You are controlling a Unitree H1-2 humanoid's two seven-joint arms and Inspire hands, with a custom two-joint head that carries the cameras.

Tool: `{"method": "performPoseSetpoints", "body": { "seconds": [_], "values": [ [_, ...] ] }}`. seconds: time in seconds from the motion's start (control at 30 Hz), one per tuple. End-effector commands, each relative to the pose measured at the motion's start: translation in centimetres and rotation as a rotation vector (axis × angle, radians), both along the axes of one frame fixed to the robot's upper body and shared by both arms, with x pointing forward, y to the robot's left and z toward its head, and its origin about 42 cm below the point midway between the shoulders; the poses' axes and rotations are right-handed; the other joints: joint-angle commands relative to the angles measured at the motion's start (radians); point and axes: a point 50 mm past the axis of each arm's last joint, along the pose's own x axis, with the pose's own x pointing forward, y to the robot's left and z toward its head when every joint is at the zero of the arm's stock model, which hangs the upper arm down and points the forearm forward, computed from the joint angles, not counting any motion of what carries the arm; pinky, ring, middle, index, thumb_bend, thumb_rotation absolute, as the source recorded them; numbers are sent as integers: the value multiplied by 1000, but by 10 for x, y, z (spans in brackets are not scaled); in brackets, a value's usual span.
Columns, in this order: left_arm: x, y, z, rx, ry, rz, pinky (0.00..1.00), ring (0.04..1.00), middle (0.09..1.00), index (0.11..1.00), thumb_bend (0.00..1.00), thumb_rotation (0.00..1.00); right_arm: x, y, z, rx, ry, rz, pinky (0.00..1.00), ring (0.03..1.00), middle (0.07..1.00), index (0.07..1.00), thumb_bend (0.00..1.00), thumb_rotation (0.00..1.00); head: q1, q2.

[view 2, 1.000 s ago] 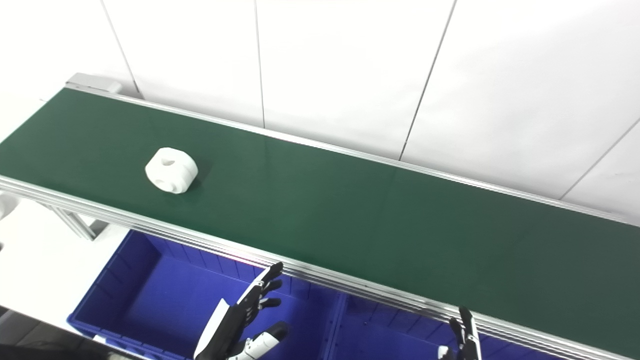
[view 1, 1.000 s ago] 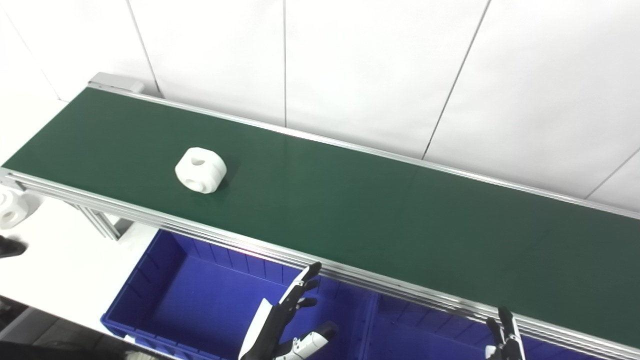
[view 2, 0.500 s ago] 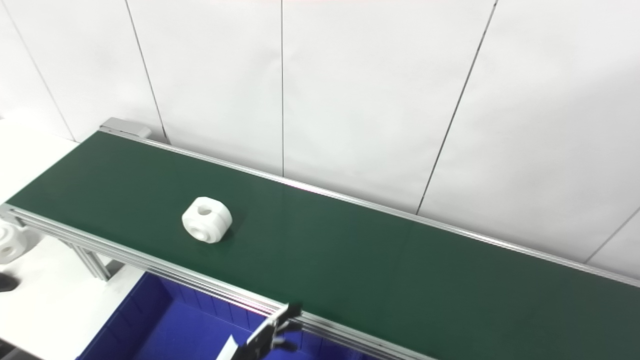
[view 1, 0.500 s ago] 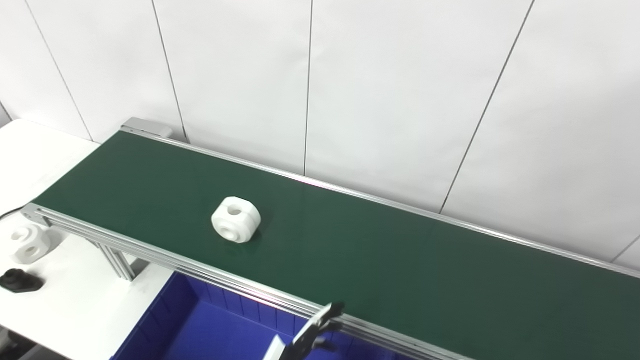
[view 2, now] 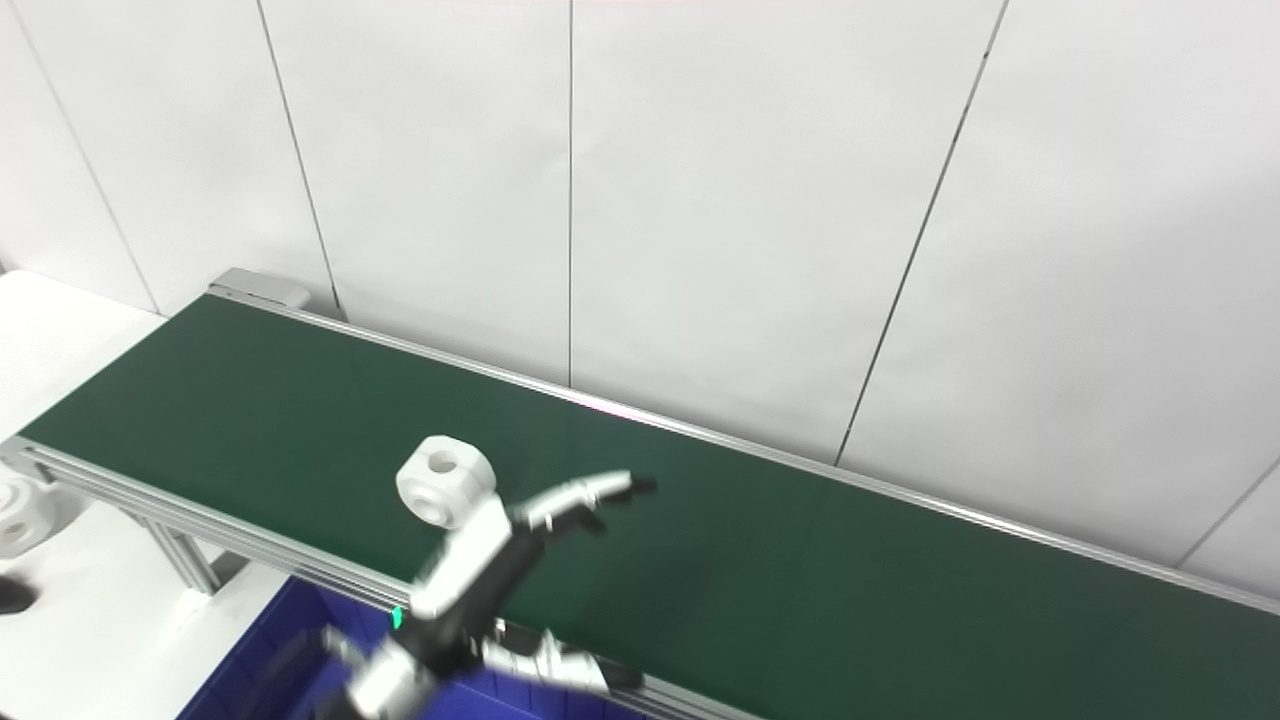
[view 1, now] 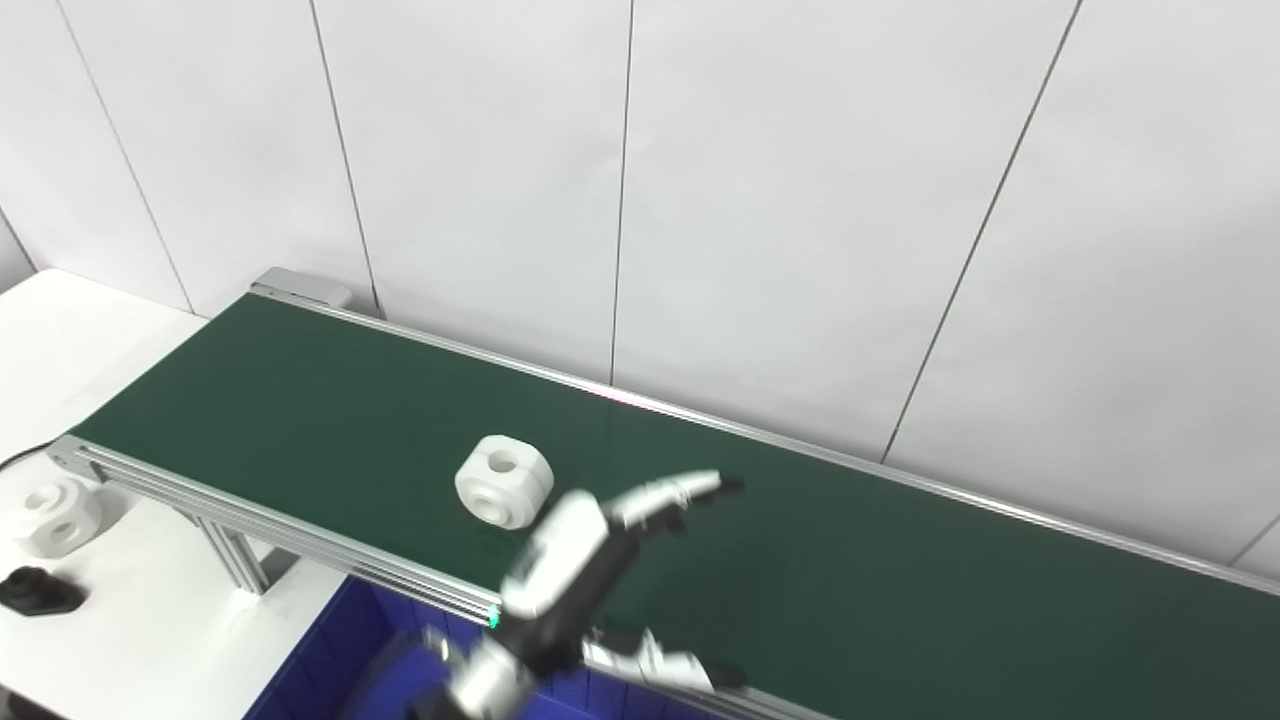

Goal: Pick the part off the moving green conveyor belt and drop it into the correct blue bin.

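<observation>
A white round part with a hole through its top and another in its side rides on the green conveyor belt, left of centre. My left hand is raised over the belt's near edge, just right of the part and not touching it. Its fingers are spread and point right, with the thumb low down, so it is open and empty. Motion blurs the left hand. My right hand is out of view. A blue bin shows only as a sliver under the belt.
A second white part and a small black piece lie on the white table at the left. The belt's aluminium rail runs along the near side, on a metal leg. White wall panels stand behind the belt.
The camera has tilted up, so the bins have dropped mostly out of view. The part has travelled right along the belt. My left hand has risen from below the rail to beside the part.
</observation>
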Motion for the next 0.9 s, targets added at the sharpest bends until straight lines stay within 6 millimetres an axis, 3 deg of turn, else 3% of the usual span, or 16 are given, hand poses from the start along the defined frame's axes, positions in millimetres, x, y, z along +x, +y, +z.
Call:
{"method": "performPoseSetpoints", "body": {
  "seconds": [0.0,0.17,0.37,0.6,0.87],
  "values": [
    [15,-2,17,72,-86,-23,734,781,813,834,935,494,4,4,13,-10,-96,10,990,931,958,991,266,866,-11,7],
    [51,12,25,332,-60,-67,781,812,837,819,938,367,7,9,16,-11,-110,12,913,888,926,945,356,817,-44,36],
    [80,29,15,483,0,-77,786,830,830,796,1000,298,6,13,21,-14,-123,26,893,877,921,940,520,793,-83,68],
    [108,48,-15,638,120,-34,835,858,848,800,1000,290,7,17,24,3,-133,27,855,860,904,921,539,715,-109,93],
    [115,55,-31,753,222,-16,923,913,898,832,1000,314,6,19,25,8,-136,22,832,823,892,919,540,663,-117,111]
  ]
}}
